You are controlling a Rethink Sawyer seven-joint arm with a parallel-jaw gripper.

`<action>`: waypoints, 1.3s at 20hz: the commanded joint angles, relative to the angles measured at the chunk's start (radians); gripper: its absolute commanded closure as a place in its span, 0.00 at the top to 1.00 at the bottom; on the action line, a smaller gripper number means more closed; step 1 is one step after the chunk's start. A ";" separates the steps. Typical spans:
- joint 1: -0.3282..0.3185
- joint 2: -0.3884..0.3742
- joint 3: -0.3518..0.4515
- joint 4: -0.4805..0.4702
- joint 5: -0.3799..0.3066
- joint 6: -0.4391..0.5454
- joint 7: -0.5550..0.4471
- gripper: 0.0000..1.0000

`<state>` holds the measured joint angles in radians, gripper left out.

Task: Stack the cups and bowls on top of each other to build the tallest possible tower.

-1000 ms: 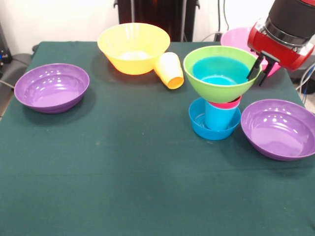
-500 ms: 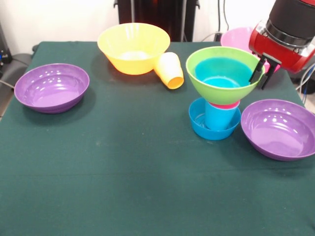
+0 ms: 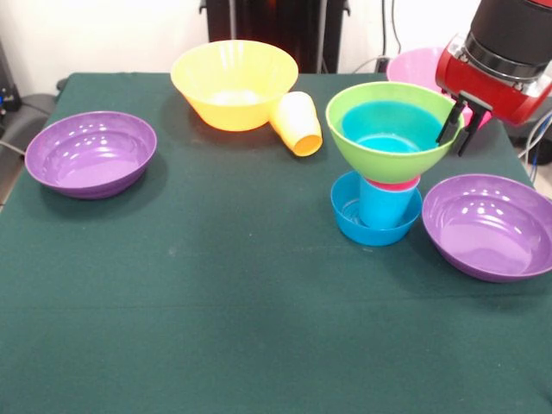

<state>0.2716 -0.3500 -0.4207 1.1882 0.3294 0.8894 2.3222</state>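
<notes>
The gripper (image 3: 458, 131) had its narrow-set black fingers (image 3: 448, 129) straddling the lime green bowl's (image 3: 392, 129) rim atop the tower (image 3: 379, 177), which stood mid-tabletop (image 3: 216, 302) beside a purple bowl (image 3: 489, 226). Any sideways tug risked tipping the top-heavy stack off its slim blue cup (image 3: 384, 205).

The pincer (image 3: 456, 131) straddles the green bowl's (image 3: 390, 148) 3 o'clock rim atop the tower (image 3: 379, 185). A yellow cup (image 3: 297, 122) lies tipped against the yellow bowl (image 3: 234, 84) at 11 o'clock.
</notes>
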 commanded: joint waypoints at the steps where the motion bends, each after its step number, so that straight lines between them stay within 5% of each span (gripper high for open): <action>1: 0.025 0.013 0.062 0.118 0.018 -0.096 0.234 0.00; 26: 0.076 0.005 0.065 0.199 0.068 -0.198 0.287 0.00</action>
<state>0.3249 -0.3825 -0.4337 1.2935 0.3715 0.7691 2.3726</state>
